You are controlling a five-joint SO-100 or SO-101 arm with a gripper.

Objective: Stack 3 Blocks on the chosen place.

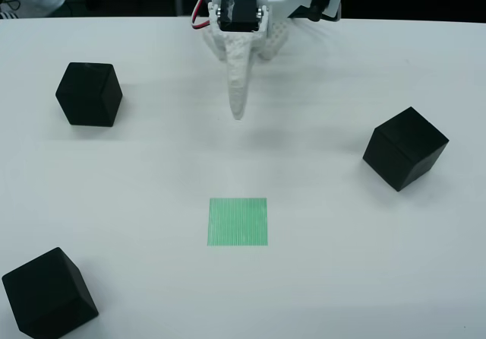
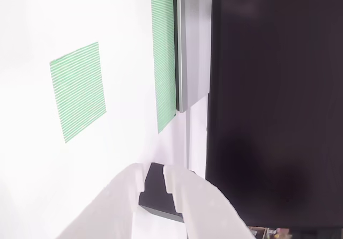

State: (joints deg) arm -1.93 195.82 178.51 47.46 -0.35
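Bench white and broad under my overhead view, with the white claw hanging at its far middle, fingers pressed together, gripping nothing. Three black cubes lie well apart: one far left, one right, one near left. I see the green striped square bare, between them, nearer than the claw.
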